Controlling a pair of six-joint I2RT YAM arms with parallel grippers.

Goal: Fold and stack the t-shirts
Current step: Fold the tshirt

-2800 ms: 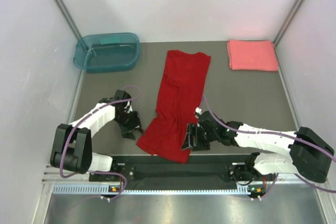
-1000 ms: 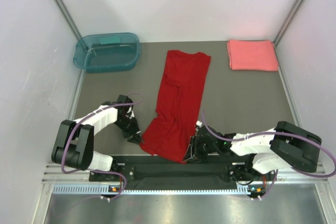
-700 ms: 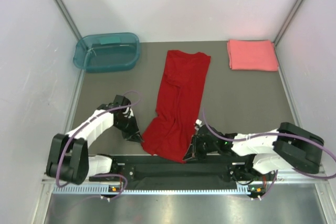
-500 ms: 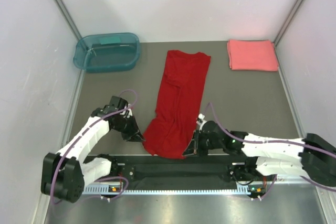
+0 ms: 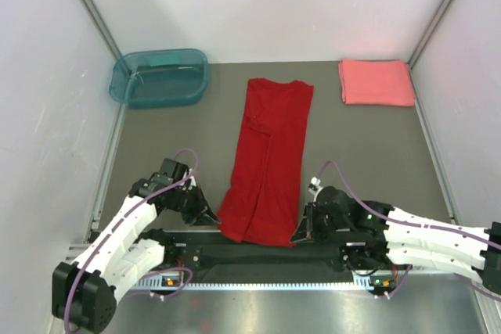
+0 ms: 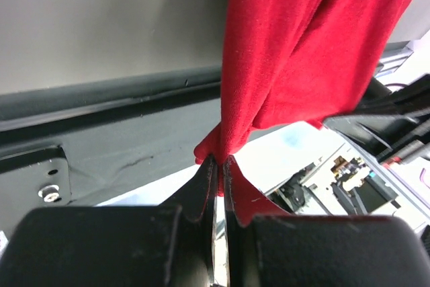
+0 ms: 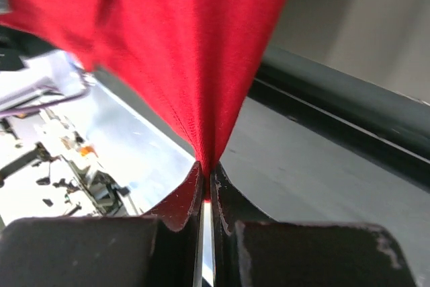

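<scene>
Both pairs of jaws are pinched tight on the red shirt [image 5: 270, 146], one at each near corner. From above, we see a teal tub [image 5: 119, 84] in the far left corner of the table [image 5: 360, 146]. It has a darker green patch by its far rim, and we cannot tell what that is. The pink shirt [image 5: 376, 82] lies folded flat in the far right corner, well apart from the red one. The red shirt lies long and thin down the middle, and its near end reaches the black rail [image 5: 258, 254] at the table's near edge. The left gripper [image 5: 210, 215] holds the near left corner, its arm bent with the elbow out to the left. The right gripper [image 5: 301, 232] holds the near right corner, its arm stretched low along the near edge. Bare table shows on both sides of the red shirt, with white walls at the left, right and far edges. From the left wrist, we see the left gripper [image 6: 216, 162] with its fingers [image 6: 200, 189] squeezed on a small tuck of red cloth, and the red shirt [image 6: 295, 45] spreads out beyond them over the black rail [image 6: 101, 95]. From the right wrist, the right gripper [image 7: 205, 169] nips a fold of the red shirt [image 7: 195, 45] between its tips, and the black rail [image 7: 336, 99] crosses just behind.
</scene>
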